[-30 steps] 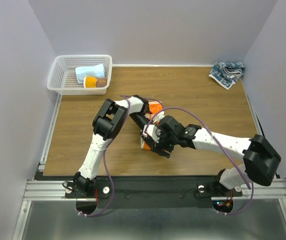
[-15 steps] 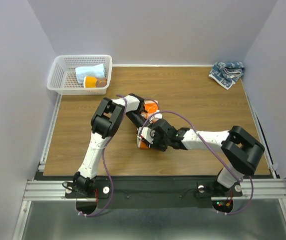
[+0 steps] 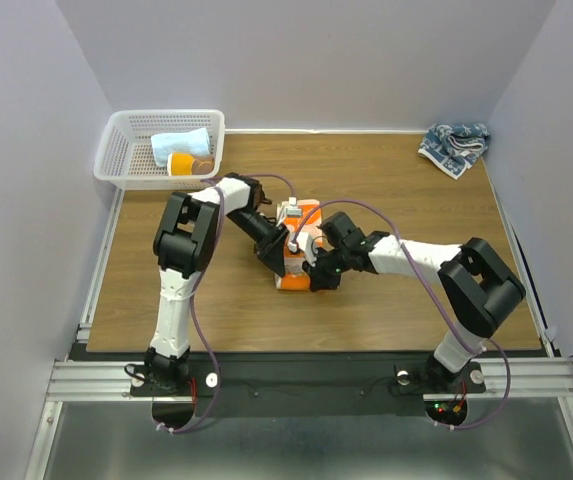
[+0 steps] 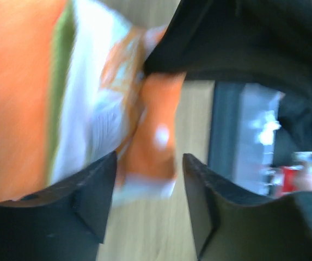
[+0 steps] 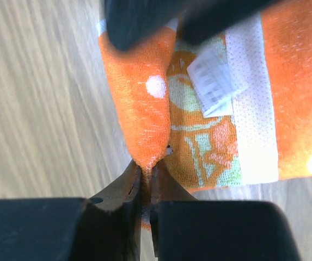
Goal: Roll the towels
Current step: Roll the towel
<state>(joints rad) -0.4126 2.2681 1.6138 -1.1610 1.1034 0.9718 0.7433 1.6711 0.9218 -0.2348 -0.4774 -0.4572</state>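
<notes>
The orange towel [image 3: 311, 215] lies bunched, it seems partly rolled, at the centre of the tabletop [image 3: 396, 210]. The blue towel [image 3: 454, 146] sits crumpled at the 1 o'clock corner. The right fingers [image 5: 146, 182] are clamped on only a thin fold at the orange towel's 6 o'clock edge. A strong pull may slip it free, and the roll would open. The left fingers [image 3: 278, 255] stand apart at its 9 o'clock side, gripping nothing. If they push unevenly, the roll could go crooked.
</notes>
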